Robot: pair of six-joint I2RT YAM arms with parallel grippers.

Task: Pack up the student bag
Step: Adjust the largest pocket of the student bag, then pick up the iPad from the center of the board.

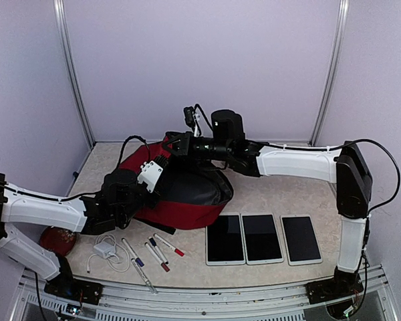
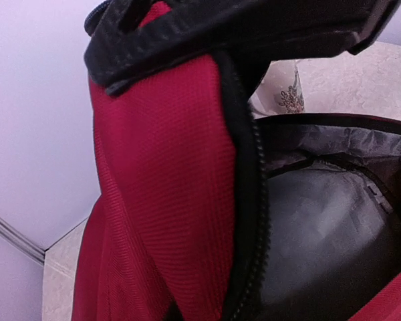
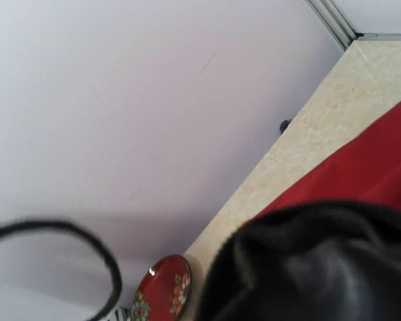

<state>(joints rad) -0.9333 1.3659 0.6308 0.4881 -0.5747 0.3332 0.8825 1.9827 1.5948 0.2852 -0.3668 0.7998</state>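
Note:
The student bag, dark red with black zippers, lies at the table's middle with its mouth gaping toward the right. My left gripper sits on the near-left rim of the opening, closed on the red panel beside the zipper. Its fingers are hidden by cloth in the left wrist view, where the dark lining shows inside. My right gripper is shut on the bag's black top edge and holds it up. Red bag fabric lies beyond it.
Three tablets lie side by side in front of the bag on the right. Several markers and a white charger with its cable lie at front left. A red flowered plate sits under the left arm.

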